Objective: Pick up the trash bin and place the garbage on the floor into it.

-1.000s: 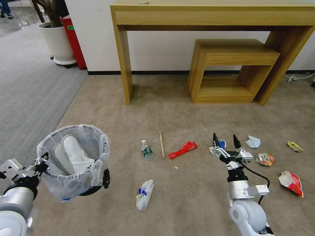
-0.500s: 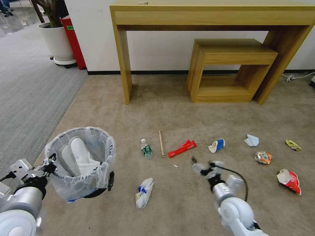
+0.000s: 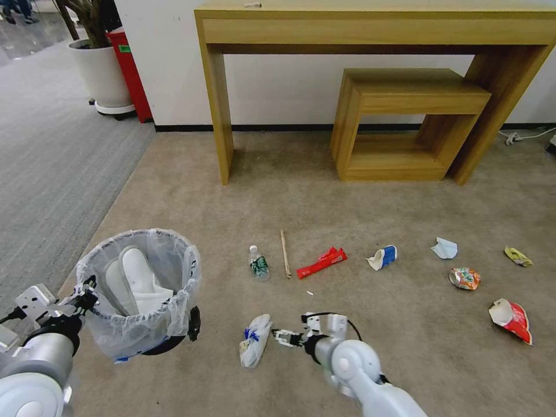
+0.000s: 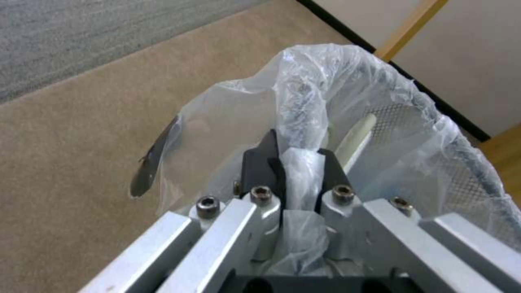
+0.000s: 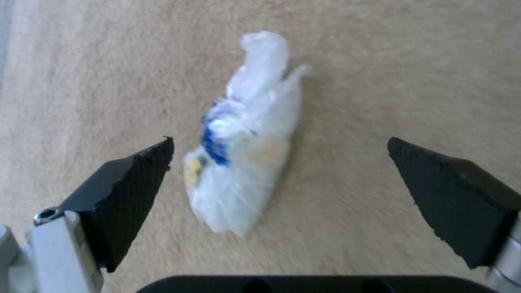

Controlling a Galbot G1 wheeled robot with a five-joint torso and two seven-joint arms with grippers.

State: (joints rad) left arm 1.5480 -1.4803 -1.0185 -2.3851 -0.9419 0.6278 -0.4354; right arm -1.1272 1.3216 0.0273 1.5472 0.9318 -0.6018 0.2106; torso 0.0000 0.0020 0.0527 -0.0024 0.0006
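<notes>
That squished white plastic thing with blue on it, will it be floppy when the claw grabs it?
Probably. The crumpled whitish plastic piece with blue print looks thin and creased, so it should squash between the open right claw. It looks light. Lying flat on the beige carpet, it seems unlikely to roll.

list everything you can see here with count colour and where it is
trash bin: 1, black with whitish bag liner, held off the floor at near left
slippers: 2, white, inside the bin
crumpled plastic bag: 1, white with blue, floor beside right gripper
small bottle: 1, clear, green label, mid floor
wooden stick: 1, tan, right of small bottle
red wrapper: 1, right of stick
cups: 2, blue-white mid floor, red-white far right
crushed can: 1, multicolour, right
yellow wrapper: 1, far right
tables: 2, wood, at the wall
left gripper: shut on the bin's rim
right gripper: open, fingers either side of crumpled plastic bag
</notes>
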